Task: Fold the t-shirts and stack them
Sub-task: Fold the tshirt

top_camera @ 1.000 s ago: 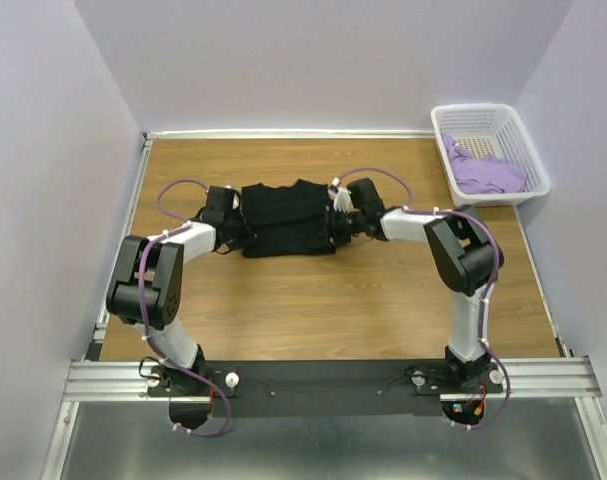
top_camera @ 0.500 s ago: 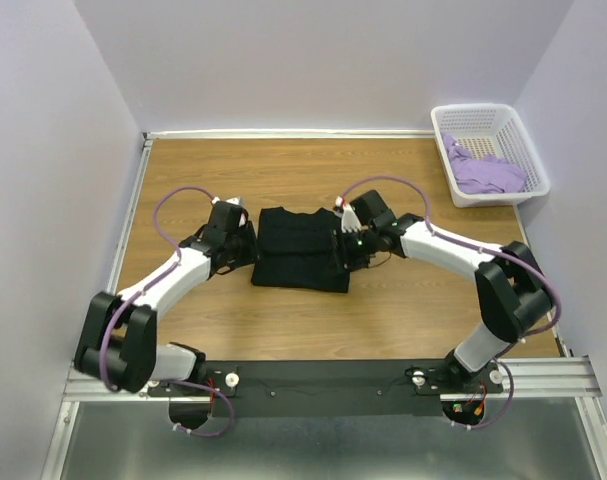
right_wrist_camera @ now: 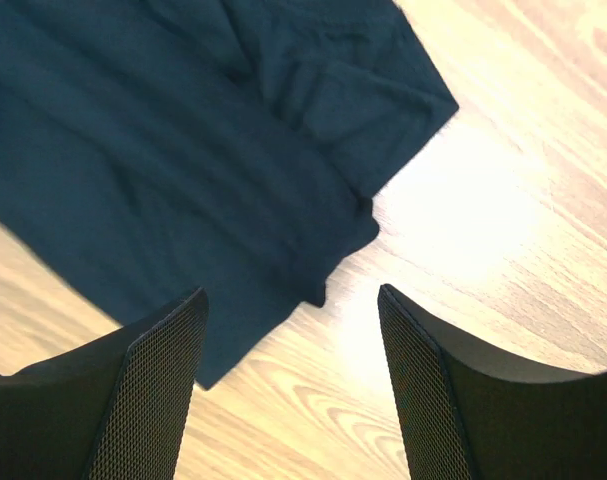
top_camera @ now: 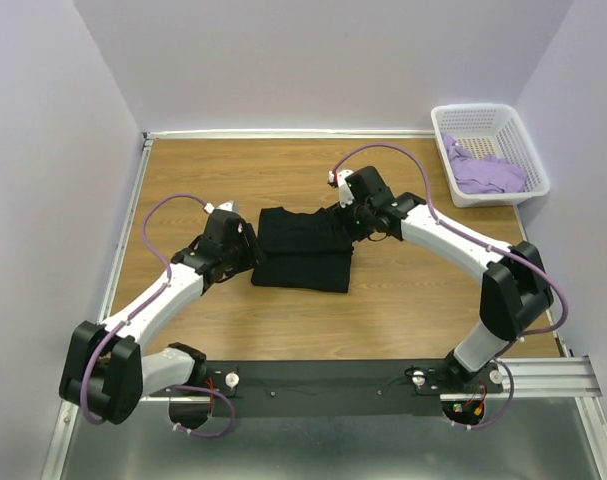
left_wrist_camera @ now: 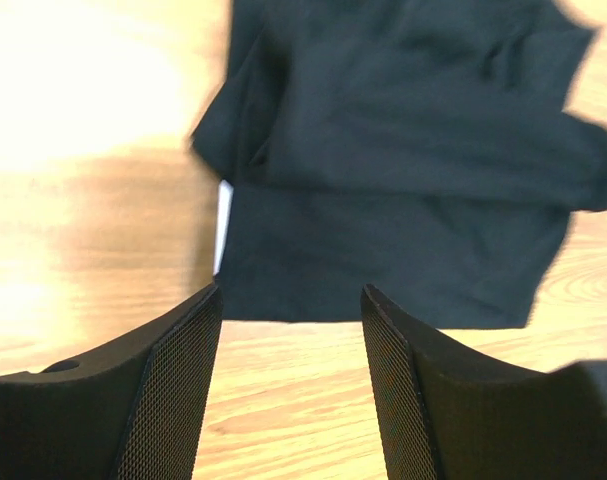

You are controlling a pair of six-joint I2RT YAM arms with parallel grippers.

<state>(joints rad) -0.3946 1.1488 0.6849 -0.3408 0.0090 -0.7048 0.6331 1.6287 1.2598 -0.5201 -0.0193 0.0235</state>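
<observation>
Though folded rectangular, soft black t-shirt (top_camera: 303, 248), woodgrain table (top_camera: 413, 300)

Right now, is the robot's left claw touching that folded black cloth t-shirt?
Cannot tell. In the left wrist view the left gripper stands open, its tips overlapping the folded black cloth t-shirt; no view shows a gap or contact.

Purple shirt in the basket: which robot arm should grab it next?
Probably the right. The purple shirt lies in the white basket at the far right, that arm's side. Right gripper is open and empty; left gripper sits at the left edge of the black shirt.
</observation>
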